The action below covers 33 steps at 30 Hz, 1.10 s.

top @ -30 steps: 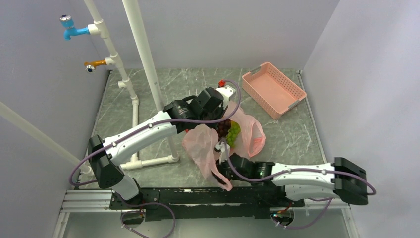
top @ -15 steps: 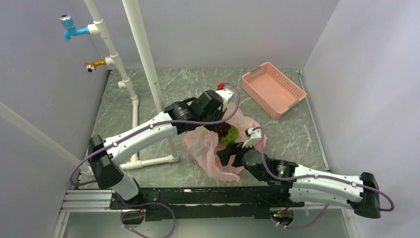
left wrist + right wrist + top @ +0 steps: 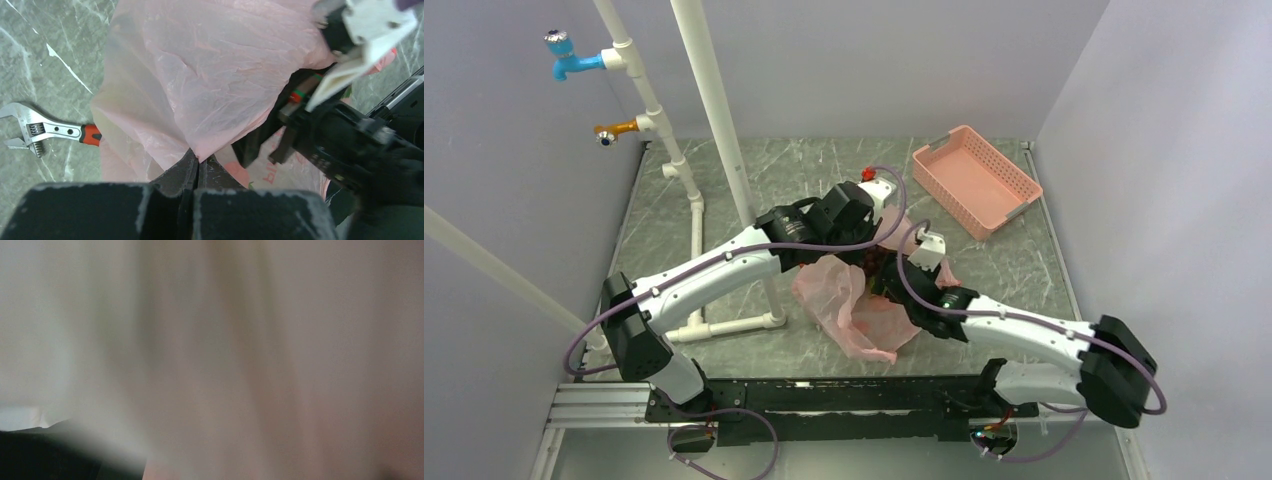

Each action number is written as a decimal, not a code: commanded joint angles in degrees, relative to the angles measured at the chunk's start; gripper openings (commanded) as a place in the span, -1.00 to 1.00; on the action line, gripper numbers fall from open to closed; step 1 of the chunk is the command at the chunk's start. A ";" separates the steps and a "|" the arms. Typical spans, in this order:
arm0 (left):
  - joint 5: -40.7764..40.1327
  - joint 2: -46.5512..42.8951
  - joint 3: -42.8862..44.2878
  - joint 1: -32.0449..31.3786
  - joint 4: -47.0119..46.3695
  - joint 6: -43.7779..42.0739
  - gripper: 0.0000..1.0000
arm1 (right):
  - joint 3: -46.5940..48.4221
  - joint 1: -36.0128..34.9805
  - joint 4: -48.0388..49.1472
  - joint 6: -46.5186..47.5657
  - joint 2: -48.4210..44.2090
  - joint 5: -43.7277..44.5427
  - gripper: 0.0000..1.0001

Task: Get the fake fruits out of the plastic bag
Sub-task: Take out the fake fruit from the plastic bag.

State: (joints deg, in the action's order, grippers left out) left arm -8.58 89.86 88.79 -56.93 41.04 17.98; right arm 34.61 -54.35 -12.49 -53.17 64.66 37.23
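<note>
The pink plastic bag (image 3: 849, 300) lies crumpled mid-table and fills the left wrist view (image 3: 210, 75). My left gripper (image 3: 200, 159) is shut on a fold of the bag's edge and holds it up (image 3: 876, 232). My right gripper (image 3: 886, 278) reaches into the bag's mouth from the right; in the left wrist view its dark fingers (image 3: 250, 147) stand apart with nothing between them. A bit of the dark red-purple grape bunch (image 3: 876, 260) shows in the opening. A bit of the green grapes shows too. The right wrist view shows only blurred pink film.
A rigid pink slotted basket (image 3: 974, 180) stands at the back right. A red-handled wrench (image 3: 45, 131) lies left of the bag (image 3: 870, 173). White pipes (image 3: 721, 130) with taps rise at the back left, and one pipe runs along the table (image 3: 724, 325).
My right arm has swung from the bag's near side up and into its mouth, now covering most of the green and dark grapes. My left gripper keeps holding the bag's edge.
</note>
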 commanded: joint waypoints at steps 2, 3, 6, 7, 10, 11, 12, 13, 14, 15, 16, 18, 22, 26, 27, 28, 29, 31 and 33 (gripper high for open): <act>1.80 -1.16 -0.32 -0.11 -2.11 2.16 -1.00 | 6.37 0.66 0.19 -5.61 8.76 3.86 0.48; 1.73 -0.98 -0.22 -0.13 -2.01 2.35 -1.00 | 7.01 0.72 -0.74 -6.53 10.22 4.92 0.50; 1.55 -0.76 -0.31 -0.11 -2.17 2.84 -1.00 | 6.37 1.10 1.58 -6.14 13.12 5.62 0.51; 1.58 -0.75 -0.43 -0.11 -2.31 3.00 -1.00 | 5.67 1.23 3.34 -5.63 13.88 5.59 0.50; 1.56 -0.75 -0.79 -0.09 -2.06 3.17 -1.00 | 4.46 1.61 6.08 -6.24 16.80 5.62 0.49; 1.21 -0.74 -0.69 -0.03 -1.70 3.19 -1.00 | 4.24 1.72 6.68 -6.12 17.72 5.55 0.49; 0.85 -0.74 -0.55 -0.03 -1.26 3.20 -1.00 | 3.89 1.73 7.30 -6.08 18.67 5.49 0.48; 0.55 -0.82 -0.52 -0.03 -1.13 3.20 -1.00 | 3.67 1.85 7.85 -6.15 19.59 5.38 0.47; 0.40 -0.90 -0.66 -0.03 -1.16 3.22 -1.00 | 3.48 1.94 8.67 -5.98 20.36 5.13 0.45; 0.38 -0.99 -0.81 -0.04 -1.33 3.21 -1.00 | 3.30 1.96 9.62 -5.45 21.36 4.83 0.43; 0.36 -0.94 -0.98 -0.03 -1.41 3.20 -1.00 | 3.02 1.95 10.65 -4.64 21.91 4.47 0.38; 0.15 -0.44 -0.71 -0.03 -0.79 3.25 -1.00 | 2.58 1.93 12.22 -2.79 22.49 3.67 0.23; -0.10 -0.03 -0.99 -0.05 -0.24 3.38 -1.00 | 1.06 2.19 15.12 -1.11 22.60 2.51 -0.10; -0.28 -0.37 -1.96 -0.07 -0.30 3.21 -1.00 | -0.45 2.68 16.10 -0.43 20.68 -0.53 -0.32; -0.31 -0.46 -2.20 -0.04 -0.29 3.21 -1.00 | -0.97 2.76 16.83 0.39 19.70 -1.62 -0.43; -0.24 -0.60 -2.53 0.04 -0.36 3.14 -1.00 | -1.80 2.69 17.34 1.14 18.48 -2.69 -0.63; -0.28 -0.69 -2.69 0.01 -0.50 3.12 -1.00 | -2.54 2.81 17.82 1.82 17.12 -3.68 -0.80; -0.42 -0.90 -2.91 0.13 -0.68 3.08 -1.00 | -3.64 2.63 17.26 2.65 13.77 -4.53 -0.97; -0.39 -0.84 -2.88 0.30 -0.56 2.90 -1.00 | -4.60 2.72 16.35 4.04 9.79 -5.36 -1.00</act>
State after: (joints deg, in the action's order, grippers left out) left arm -8.84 89.95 85.95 -56.71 41.43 20.69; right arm 31.81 -51.79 3.09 -52.36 80.93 35.44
